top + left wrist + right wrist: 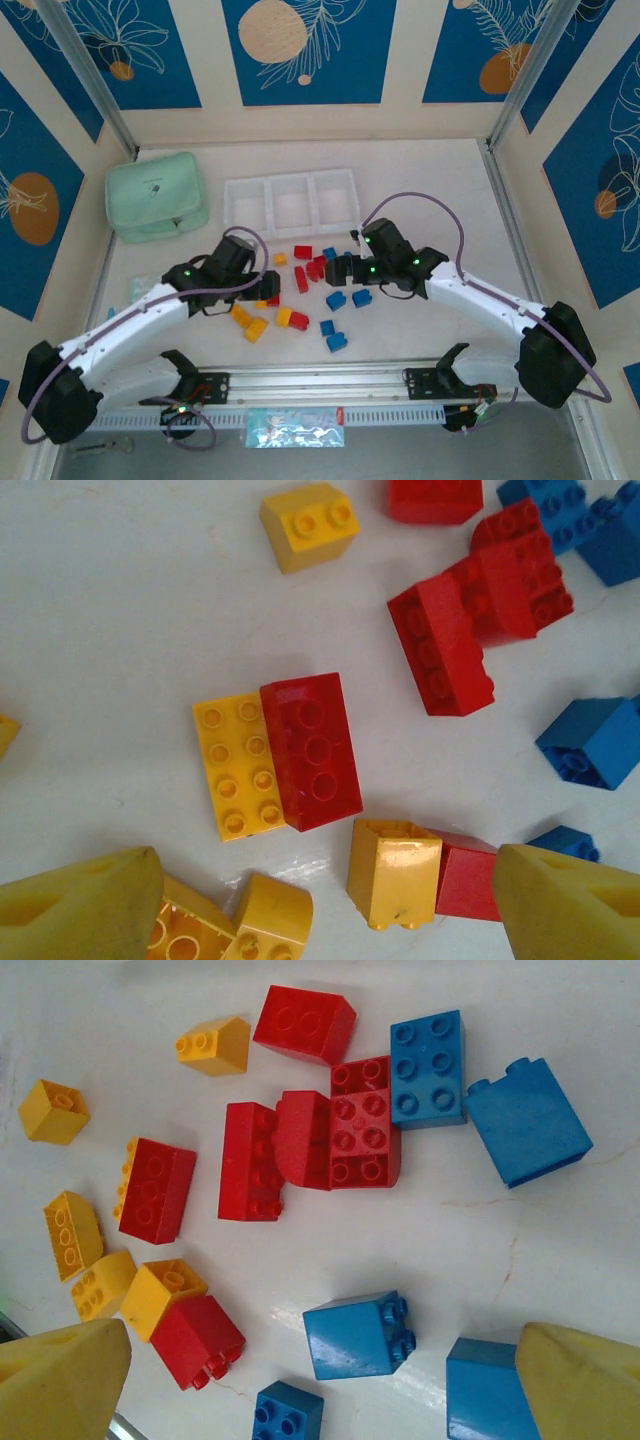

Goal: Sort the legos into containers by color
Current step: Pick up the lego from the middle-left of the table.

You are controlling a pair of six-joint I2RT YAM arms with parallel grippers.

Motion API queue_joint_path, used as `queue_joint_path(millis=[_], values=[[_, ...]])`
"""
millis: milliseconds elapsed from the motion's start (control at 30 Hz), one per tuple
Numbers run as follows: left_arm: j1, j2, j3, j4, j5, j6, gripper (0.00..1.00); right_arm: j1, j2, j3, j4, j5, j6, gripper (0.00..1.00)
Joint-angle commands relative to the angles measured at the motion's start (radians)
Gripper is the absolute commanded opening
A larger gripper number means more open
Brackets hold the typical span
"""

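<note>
Red, yellow and blue legos (310, 285) lie scattered on the white table between my two arms. The white three-compartment tray of containers (292, 178) stands behind them. My left gripper (264, 292) (325, 910) hangs open over the left of the scatter. A tall yellow brick (393, 870), a red brick (468, 880) touching it and a curved yellow brick (270, 915) lie between its yellow fingers (80, 910). My right gripper (345, 268) (320, 1390) is open above the blue bricks. A blue cube (360, 1335) on its side lies between its fingers (585, 1385), touching neither.
A mint green zip pouch (157, 195) lies left of the tray. A metal rail (320, 385) and a small printed packet (293, 425) run along the near edge. A joined yellow and red brick pair (280, 752) and a red cluster (330, 1140) lie just beyond the grippers.
</note>
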Motion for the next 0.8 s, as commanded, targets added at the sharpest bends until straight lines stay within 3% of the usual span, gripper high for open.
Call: queue_joint_path(millis=[0, 333, 500, 767], values=[[-0.043, 0.079, 0.062, -0.028, -0.079, -0.012, 0.85, 0.012, 0.012, -0.015, 0.007, 0.016, 0.034, 0.99], [-0.104, 0.391, 0.216, -0.036, -0.174, 0.032, 0.76, 0.015, -0.016, -0.042, 0.018, 0.020, 0.053, 0.99], [-0.106, 0.463, 0.234, -0.063, -0.238, 0.018, 0.73, 0.010, -0.047, -0.054, 0.017, 0.020, 0.054, 0.99], [-0.107, 0.528, 0.229, -0.016, -0.209, 0.021, 0.65, 0.002, -0.046, -0.054, 0.020, 0.004, 0.057, 0.99]])
